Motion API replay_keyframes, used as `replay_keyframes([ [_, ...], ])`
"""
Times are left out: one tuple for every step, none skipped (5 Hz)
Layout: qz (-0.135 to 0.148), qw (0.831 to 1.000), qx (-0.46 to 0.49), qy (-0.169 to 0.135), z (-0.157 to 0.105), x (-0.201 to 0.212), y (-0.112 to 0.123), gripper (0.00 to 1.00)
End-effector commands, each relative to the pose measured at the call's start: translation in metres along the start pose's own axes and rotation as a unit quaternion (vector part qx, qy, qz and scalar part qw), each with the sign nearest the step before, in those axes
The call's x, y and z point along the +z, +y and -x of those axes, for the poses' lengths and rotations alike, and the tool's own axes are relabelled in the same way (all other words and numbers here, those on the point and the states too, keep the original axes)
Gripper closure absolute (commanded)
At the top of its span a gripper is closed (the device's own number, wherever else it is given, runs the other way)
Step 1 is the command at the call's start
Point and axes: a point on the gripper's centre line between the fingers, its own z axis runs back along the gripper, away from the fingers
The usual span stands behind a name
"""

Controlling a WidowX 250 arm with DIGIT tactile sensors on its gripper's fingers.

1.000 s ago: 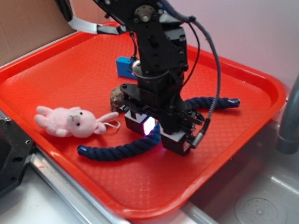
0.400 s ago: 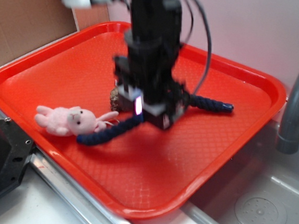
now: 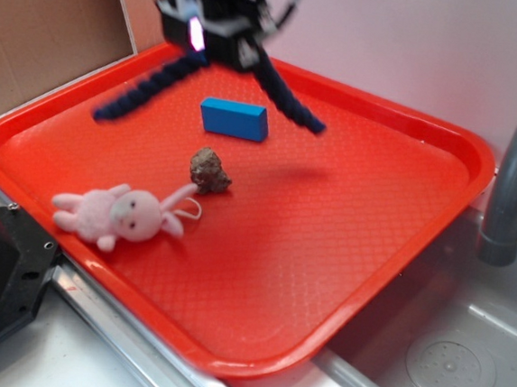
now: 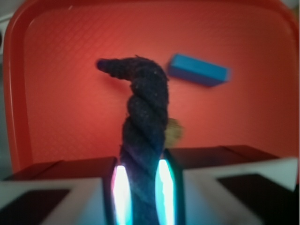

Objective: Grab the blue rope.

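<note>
Tool raised at 12 o'clock of the red tray, clamped on the blue rope; wrist view confirms rope pinched between both lit finger pads. Rope lifted clear of the tray, held in the tool's fingers, one end hanging toward 9 o'clock, the other toward 3 o'clock. Blue block lying on the tray beneath the tool. Brown lump near tray centre. Pink plush rabbit at 8 o'clock, one ear reaching up beside the lump. Grey faucet at 3 o'clock, outside the tray, above the sink
</note>
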Motion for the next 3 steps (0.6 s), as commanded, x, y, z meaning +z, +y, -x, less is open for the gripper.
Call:
replay_keyframes([
  [0.024,0.998,0.047,-0.047,0.009,0.052,0.050,1.00],
  [0.041,0.994,0.094,-0.031,0.009,0.045,0.069,1.00],
  [0.027,0.995,0.091,-0.028,0.004,0.041,0.067,1.00],
])
